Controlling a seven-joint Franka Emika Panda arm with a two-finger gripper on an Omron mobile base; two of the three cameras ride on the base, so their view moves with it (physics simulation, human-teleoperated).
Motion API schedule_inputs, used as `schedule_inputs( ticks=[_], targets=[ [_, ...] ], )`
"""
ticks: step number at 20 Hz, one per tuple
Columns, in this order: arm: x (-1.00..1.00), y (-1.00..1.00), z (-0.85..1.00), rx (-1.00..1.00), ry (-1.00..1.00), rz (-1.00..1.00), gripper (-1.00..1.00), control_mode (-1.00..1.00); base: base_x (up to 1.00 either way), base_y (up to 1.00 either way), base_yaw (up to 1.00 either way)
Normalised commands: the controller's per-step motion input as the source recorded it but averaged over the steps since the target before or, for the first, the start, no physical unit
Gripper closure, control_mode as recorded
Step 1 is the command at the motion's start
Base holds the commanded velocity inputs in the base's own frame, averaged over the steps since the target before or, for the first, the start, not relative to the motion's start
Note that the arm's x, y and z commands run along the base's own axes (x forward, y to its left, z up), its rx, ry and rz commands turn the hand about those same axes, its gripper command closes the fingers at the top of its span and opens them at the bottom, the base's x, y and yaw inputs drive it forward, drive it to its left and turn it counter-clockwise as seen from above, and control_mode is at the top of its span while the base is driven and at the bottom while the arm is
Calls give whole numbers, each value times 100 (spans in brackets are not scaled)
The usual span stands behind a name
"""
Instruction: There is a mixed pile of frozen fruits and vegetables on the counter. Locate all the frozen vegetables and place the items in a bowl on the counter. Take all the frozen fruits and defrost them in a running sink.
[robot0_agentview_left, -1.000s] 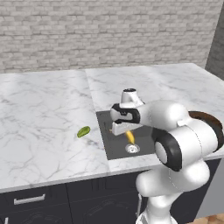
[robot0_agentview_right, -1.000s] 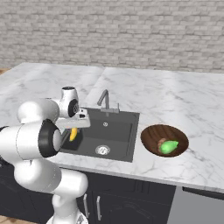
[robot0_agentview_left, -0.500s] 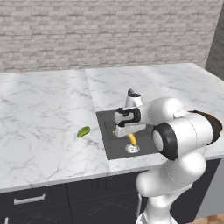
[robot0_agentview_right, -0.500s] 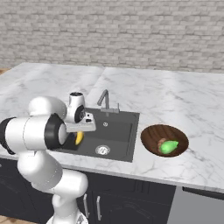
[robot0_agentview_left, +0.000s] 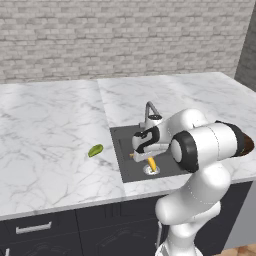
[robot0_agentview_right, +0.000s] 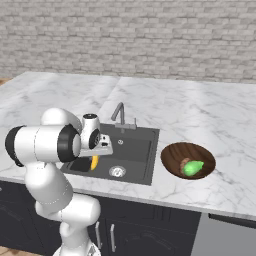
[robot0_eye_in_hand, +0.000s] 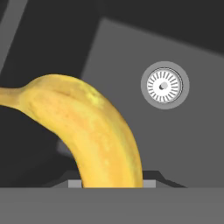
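Observation:
My gripper is shut on the yellow banana, holding it low over the dark grey sink. In the hand view the banana curves up from between the fingers, with the basin floor and the round silver drain behind it. From the right, the banana hangs below the gripper at the sink's left side. The olive-green oval fruit lies on the white marble counter left of the sink. The brown wooden bowl holds the bright green piece and the brown lump.
The grey curved faucet stands at the sink's back edge, just behind the hand. A brick wall closes off the counter at the back. My own white arm bulks over the sink's right side.
The hand has come down with the banana, lower into the sink, and the arm's elbow has swung round. The olive-green oval and the bowl's pieces have not moved.

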Motion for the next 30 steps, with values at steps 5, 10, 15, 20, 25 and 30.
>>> schedule_inputs(
  ticks=[5,10,15,20,25,30],
  targets=[
    [11,-9,-26,0,-7,1,100,-100,0,0,0],
    [16,0,-28,0,-8,2,100,-100,0,0,0],
    [19,-1,-26,0,-5,3,100,-100,0,0,0],
    [25,-7,-25,1,0,3,100,-100,0,0,0],
    [13,0,-16,2,4,2,100,-100,0,0,0],
    [5,0,-13,2,1,1,100,-100,0,0,0]
  ],
)
